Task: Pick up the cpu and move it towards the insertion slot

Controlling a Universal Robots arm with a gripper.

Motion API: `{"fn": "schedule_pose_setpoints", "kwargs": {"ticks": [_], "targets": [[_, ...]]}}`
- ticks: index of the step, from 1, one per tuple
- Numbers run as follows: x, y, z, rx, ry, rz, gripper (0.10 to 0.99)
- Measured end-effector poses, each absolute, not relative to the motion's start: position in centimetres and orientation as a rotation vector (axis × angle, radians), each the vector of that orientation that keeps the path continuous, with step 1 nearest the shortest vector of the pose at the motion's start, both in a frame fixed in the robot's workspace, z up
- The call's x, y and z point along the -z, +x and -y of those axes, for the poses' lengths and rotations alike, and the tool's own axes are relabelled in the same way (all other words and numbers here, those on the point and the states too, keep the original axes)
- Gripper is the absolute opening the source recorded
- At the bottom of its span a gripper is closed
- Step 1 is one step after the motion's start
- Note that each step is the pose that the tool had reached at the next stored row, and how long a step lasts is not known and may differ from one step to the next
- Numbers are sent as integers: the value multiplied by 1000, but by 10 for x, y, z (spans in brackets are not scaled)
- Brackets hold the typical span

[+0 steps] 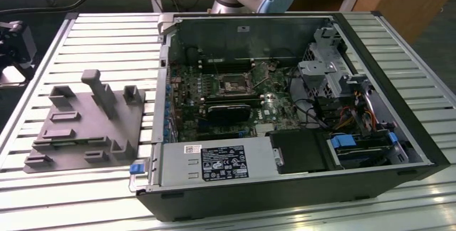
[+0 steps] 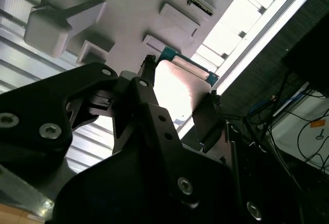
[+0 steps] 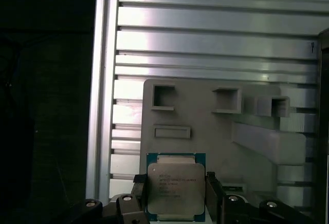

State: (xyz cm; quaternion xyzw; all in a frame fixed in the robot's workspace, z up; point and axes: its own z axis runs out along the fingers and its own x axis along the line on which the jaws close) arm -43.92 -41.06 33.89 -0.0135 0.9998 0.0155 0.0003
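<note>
Starting at the exterior view's left, the grey fixture plate point(image 1: 85, 127) sits on the slatted table point(image 1: 64, 44) with blocks and posts sticking up off it. The cpu isn't lying on that plate. In the first wrist view the gripper point(image 3: 176, 196) is clamped on the cpu point(image 3: 176, 183), with one of its fingers point(image 3: 138, 193) pressed against each of two opposite edges. The metal lid faces the camera with a green rim around it. The plate shows behind the chip, which looks lifted clear of it, roughly over the plate's edge. The second wrist view shows the same pinch from the other side.

Just beside the plate, to the exterior view's right, the open computer case point(image 1: 285, 199) lies on its side. The power supply point(image 1: 213, 162) fills the case corner nearest the plate. The insertion slot point(image 1: 234, 86) is further in on the motherboard, well apart from the plate. The drive cage point(image 1: 324, 71) is farther from the plate again.
</note>
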Motion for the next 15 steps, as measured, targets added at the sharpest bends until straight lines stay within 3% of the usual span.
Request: {"fn": "schedule_pose_setpoints", "kwargs": {"ticks": [15], "targets": [[-350,-439,411,-49,-42,-3140,541]]}}
